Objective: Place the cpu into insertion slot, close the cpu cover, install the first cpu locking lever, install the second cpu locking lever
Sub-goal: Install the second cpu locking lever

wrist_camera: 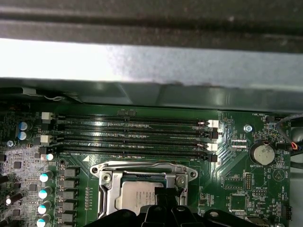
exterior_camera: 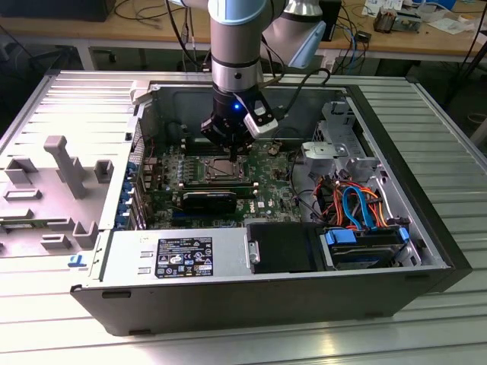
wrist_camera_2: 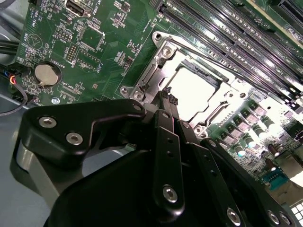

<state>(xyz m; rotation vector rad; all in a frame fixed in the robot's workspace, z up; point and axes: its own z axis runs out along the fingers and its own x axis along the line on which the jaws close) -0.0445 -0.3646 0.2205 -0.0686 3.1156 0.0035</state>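
The cpu (wrist_camera_2: 191, 87) shows its dull silver top inside the insertion slot (exterior_camera: 221, 169) on the green board. The cpu cover (wrist_camera: 142, 171), a silvery frame, lies flat around the chip in both wrist views. A thin lever rod (wrist_camera_2: 199, 56) runs along one side of the socket. My gripper (wrist_camera_2: 168, 98) is shut, with nothing visible between the fingertips. Its tips rest at the socket's edge, over the corner of the cover, beside the cpu (wrist_camera: 135, 196). In the exterior view the gripper (exterior_camera: 232, 156) hangs straight down over the socket.
Long black memory slots (wrist_camera: 132, 135) run beside the socket, and a coin battery (wrist_camera_2: 47, 74) sits further off. The case walls (exterior_camera: 144, 137) surround the board. A drive cage with coloured cables (exterior_camera: 358, 205) is at the exterior view's right, and a power supply (exterior_camera: 175, 255) lies in front.
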